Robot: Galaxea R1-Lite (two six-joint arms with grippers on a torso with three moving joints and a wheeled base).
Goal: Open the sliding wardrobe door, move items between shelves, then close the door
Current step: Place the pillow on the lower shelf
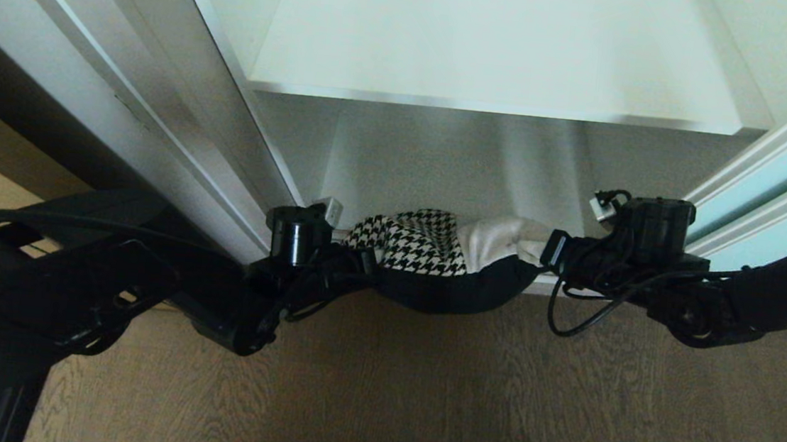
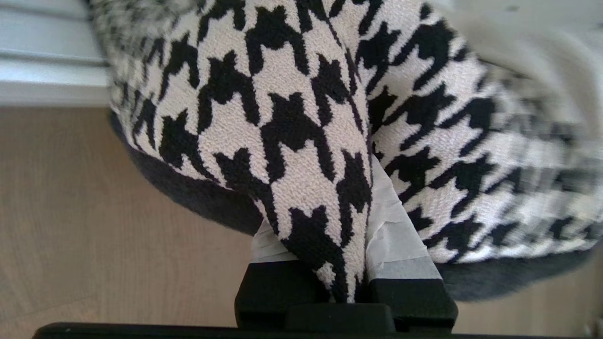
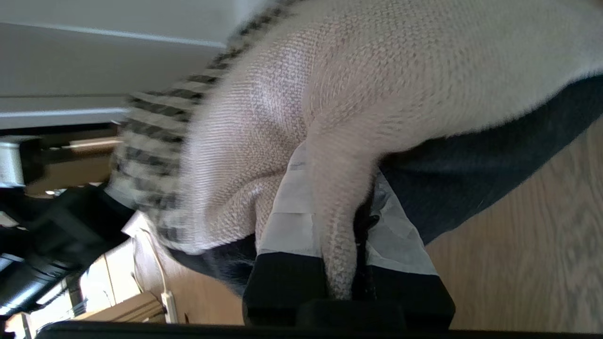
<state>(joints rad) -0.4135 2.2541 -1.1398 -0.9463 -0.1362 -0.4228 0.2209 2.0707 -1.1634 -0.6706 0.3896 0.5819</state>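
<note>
Two grippers share one load at the open wardrobe: the left gripper (image 1: 354, 260) pinches a fold of the houndstooth patch and the right gripper (image 1: 549, 252) pinches a fold of the cream patch, so the patchwork cushion (image 1: 432, 263) hangs between them like a hammock, its dark grey back sagging toward the wooden floor (image 1: 421, 394). In the wrist views the taped fingers (image 2: 393, 235) of the left and the taped fingers (image 3: 287, 226) of the right are pressed tight on the cloth, a hold at both ends that seems meant to keep the soft square level. The cushion sits at the front edge of the lower shelf (image 1: 454, 176), partly over the floor. Above it the white upper shelf (image 1: 494, 52) juts forward, its front lip the edge to clear on any lift. The sliding wardrobe door (image 1: 772, 204) stands pushed to the right, a white frame post (image 1: 183, 103) bounds the left, and the opening between is only a little wider than the spread arms.
</note>
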